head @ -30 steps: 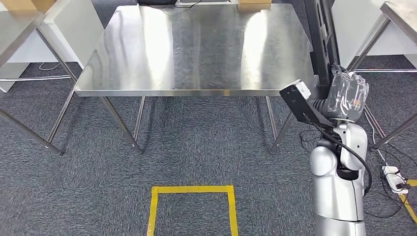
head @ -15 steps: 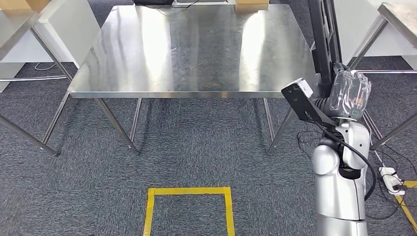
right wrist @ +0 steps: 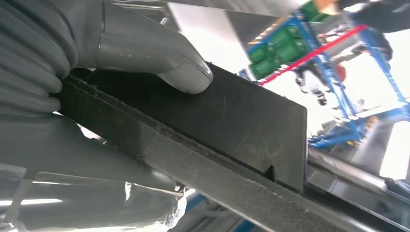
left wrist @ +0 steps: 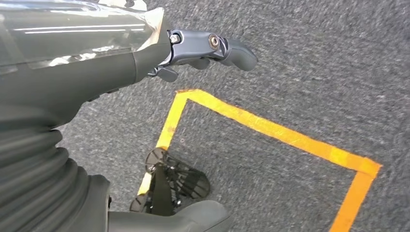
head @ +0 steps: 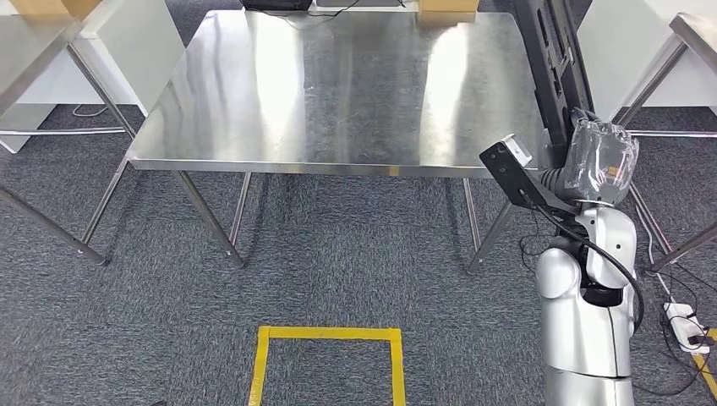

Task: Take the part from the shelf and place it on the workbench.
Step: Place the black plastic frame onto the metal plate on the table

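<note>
The right robot hand [head: 599, 161], wrapped in clear plastic, grips the long black part [head: 554, 72], its thumb [right wrist: 164, 58] pressed on the flat face; the part stands upright beside the right edge of the steel tabletop [head: 338, 85], not resting on it; the left robot hand [left wrist: 203, 48] hangs over the grey carpet [head: 338, 254] with fingers loosely curled, holding nothing; a yellow tape square [head: 330, 359] marks the carpet before the tabletop.
</note>
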Tool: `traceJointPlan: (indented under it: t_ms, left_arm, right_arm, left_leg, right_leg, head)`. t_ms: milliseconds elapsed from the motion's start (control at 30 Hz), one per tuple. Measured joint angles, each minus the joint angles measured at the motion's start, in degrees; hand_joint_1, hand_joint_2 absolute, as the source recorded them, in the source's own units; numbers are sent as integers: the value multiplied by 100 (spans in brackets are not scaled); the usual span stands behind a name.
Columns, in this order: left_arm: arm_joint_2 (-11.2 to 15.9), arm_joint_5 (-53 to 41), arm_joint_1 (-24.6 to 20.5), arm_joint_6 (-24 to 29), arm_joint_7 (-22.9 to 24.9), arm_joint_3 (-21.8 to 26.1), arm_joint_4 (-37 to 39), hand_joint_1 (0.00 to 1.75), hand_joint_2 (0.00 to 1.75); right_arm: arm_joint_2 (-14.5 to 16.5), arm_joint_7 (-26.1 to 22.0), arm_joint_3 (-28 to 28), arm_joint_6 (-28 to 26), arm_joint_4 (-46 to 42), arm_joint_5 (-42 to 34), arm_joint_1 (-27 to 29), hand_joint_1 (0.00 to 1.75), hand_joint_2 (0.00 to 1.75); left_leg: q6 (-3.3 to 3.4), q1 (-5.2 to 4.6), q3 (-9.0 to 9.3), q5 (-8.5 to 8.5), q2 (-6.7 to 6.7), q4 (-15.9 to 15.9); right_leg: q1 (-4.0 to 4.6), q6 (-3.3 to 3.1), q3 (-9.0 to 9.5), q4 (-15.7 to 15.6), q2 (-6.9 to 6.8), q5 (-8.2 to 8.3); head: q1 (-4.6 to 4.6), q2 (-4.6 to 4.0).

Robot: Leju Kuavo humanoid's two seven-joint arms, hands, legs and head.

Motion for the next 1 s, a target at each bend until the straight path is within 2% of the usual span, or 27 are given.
traceJointPlan:
  t_ms: [67,100,133,200,233,267,300,333,367,433,500,567,600,633,700,733,767,800,833,867,900,933,1000]
  left_arm:
    - [2,-31,0,-22,11,0,0,0,175]
    - [3,-47,-3,-34,14,-1,0,0,175]
    - [4,-63,-5,-45,18,-2,0,0,175]
    - [5,-89,-8,-60,39,-4,0,0,175]
    - [8,-103,-7,-66,52,-5,0,0,175]
    - [12,-116,-6,-75,63,-5,0,0,175]
    - [18,-128,-5,-89,69,-5,0,0,175]
    - [26,-139,-5,-101,72,-5,0,0,175]
    - [34,-149,-6,-110,73,-5,0,0,175]
    - [50,-162,-9,-116,76,-6,0,0,175]
    - [57,-163,-13,-116,81,-6,0,0,175]
    - [54,-161,-13,-115,87,-5,0,0,175]
    - [54,-160,-13,-114,90,-5,0,0,175]
    - [55,-160,-15,-114,91,-5,0,0,175]
    - [60,-160,-17,-114,92,-5,0,0,175]
    - [60,-159,-17,-114,94,-5,0,0,175]
    - [59,-155,-16,-113,97,-4,0,0,175]
    - [58,-150,-14,-110,101,-4,0,0,175]
    - [56,-142,-14,-106,104,-4,0,0,175]
    - [54,-133,-14,-99,108,-4,0,0,175]
    - [51,-125,-15,-88,111,-3,0,0,175]
    - [49,-116,-18,-76,114,-2,0,0,175]
    - [48,-97,-21,-52,119,3,0,0,175]
  right_arm:
    - [-4,117,-8,123,132,181,-115,175,175]
    - [-8,183,-14,187,234,290,-199,175,175]
    - [-15,257,-20,256,364,422,-298,175,175]
    - [-40,420,-27,381,749,746,-509,175,175]
    - [-60,499,-28,434,982,918,-615,175,175]
    - [-83,576,-29,475,1223,1084,-722,175,175]
    - [-105,645,-28,498,1454,1225,-819,175,175]
    - [-122,707,-26,507,1680,1322,-925,175,175]
    - [-133,756,-22,507,1885,1389,-1039,175,175]
    - [-149,820,-8,496,2267,1435,-1263,175,175]
    - [-159,843,16,487,2571,1444,-1432,175,175]
    - [-164,856,42,481,2777,1447,-1529,175,175]
    - [-168,859,52,475,2846,1448,-1562,175,175]
    - [-175,861,61,467,2907,1448,-1593,175,175]
    - [-192,861,74,454,3028,1449,-1634,175,175]
    - [-201,862,77,452,3086,1449,-1642,175,175]
    - [-206,865,81,452,3140,1452,-1643,175,175]
    - [-208,871,89,452,3186,1457,-1645,175,175]
    - [-205,883,99,454,3229,1461,-1658,175,175]
    - [-199,899,115,456,3271,1465,-1685,175,175]
    - [-190,918,136,459,3312,1469,-1729,175,175]
    - [-175,941,166,467,3360,1470,-1787,175,175]
    - [-139,998,249,489,3471,1474,-1898,175,175]
  left_leg:
    - [-48,17,-22,-53,11,53]
    - [-78,25,-88,-138,25,199]
    - [-109,35,-216,-272,41,461]
    - [-154,53,-638,-583,67,1235]
    - [-165,59,-834,-659,72,1547]
    - [-165,63,-950,-625,75,1674]
    - [-156,64,-962,-493,77,1596]
    - [-134,63,-849,-266,80,1284]
    - [-102,62,-669,-29,83,856]
    - [-49,37,-357,222,88,198]
    - [-10,0,-282,202,83,58]
    - [56,10,-237,218,73,2]
    - [95,23,-204,229,71,-33]
    - [131,35,-168,237,69,-65]
    - [184,26,-137,216,59,-73]
    - [196,18,-126,201,49,-71]
    - [202,12,-111,183,36,-69]
    - [199,8,-91,164,23,-66]
    - [189,6,-60,139,12,-64]
    - [174,4,-27,109,3,-61]
    - [151,-5,-5,77,-3,-52]
    - [124,-21,4,46,-6,-39]
    - [77,-42,-9,7,-8,-15]
  right_leg:
    - [-22,-79,4,0,8,0]
    - [-37,-113,15,-6,11,-3]
    - [-52,-145,28,-10,14,-10]
    - [-42,-184,45,-10,14,-30]
    - [-37,-194,53,-9,14,-37]
    - [-33,-201,63,-9,14,-45]
    - [-31,-204,76,-8,14,-54]
    - [-31,-204,96,-8,15,-64]
    - [-32,-196,117,-10,15,-78]
    - [-6,-154,144,-10,20,-111]
    - [5,-96,160,-31,21,-133]
    - [0,-40,163,-24,17,-165]
    - [2,-31,117,82,14,-219]
    - [7,-38,6,309,13,-316]
    - [4,-72,-407,1080,13,-581]
    - [4,-70,-622,1430,13,-668]
    - [4,-50,-766,1616,12,-676]
    - [4,-15,-795,1566,12,-587]
    - [4,27,-701,1276,11,-415]
    - [5,64,-533,849,11,-201]
    - [11,75,-355,442,11,-16]
    - [23,63,-218,129,11,117]
    - [50,-3,-128,-67,12,186]
  head:
    - [-13,0]
    - [-27,0]
    - [-41,0]
    - [-69,0]
    - [-70,0]
    - [-73,0]
    - [-73,0]
    - [-74,0]
    - [-75,0]
    - [-71,0]
    - [-66,0]
    - [-62,0]
    - [-56,0]
    - [-46,0]
    - [-30,0]
    - [-24,0]
    - [-21,0]
    - [-15,0]
    - [-11,0]
    - [-8,0]
    - [-3,0]
    - [-5,0]
    - [-8,0]
